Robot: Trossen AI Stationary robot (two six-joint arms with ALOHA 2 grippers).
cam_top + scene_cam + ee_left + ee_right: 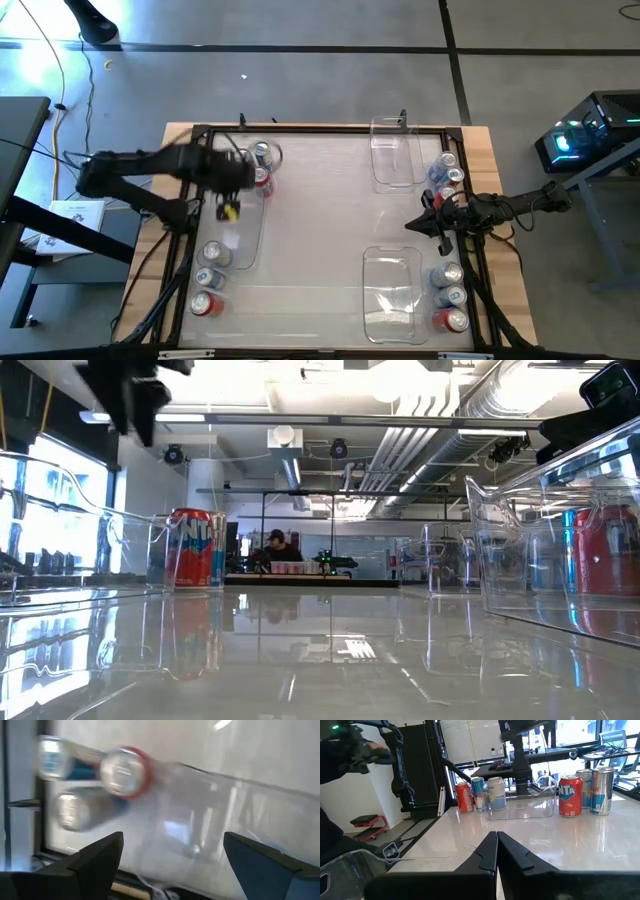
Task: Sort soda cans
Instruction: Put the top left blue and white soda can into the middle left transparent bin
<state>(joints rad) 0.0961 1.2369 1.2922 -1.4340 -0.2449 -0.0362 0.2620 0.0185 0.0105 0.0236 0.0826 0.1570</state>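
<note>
- High view: the left gripper (238,172) hangs over the far end of the long clear plastic bin (243,250) on the table's left side, right beside a red-bodied metal soda can (263,181) and a silver-grey one (263,154). The arm is motion-blurred, so the finger state can't be read from up here. Three more silver-topped cans (209,279) sit at that bin's near end. The rest sit in two clusters of three along the right edge: far (446,172) and near (449,296), each next to its own clear bin, which looks like staging for sorting by colour.
- High view again: the right gripper (436,217) waits between those two right-hand clusters, well clear of the left bin.
- Low view: one red and blue can (195,549) stands upright beyond the left bin's wall. Another red can (604,550) shows through a clear bin on the right.
- Left wrist view: the left fingers (102,852) are spread wide with nothing between them, pointing down at the clear bin beside the red-rimmed can top (124,772), probably lining up a grab.
- Right wrist view: the right fingers (490,851) are pressed together and empty, facing the left bin and its cans across the table.
</note>
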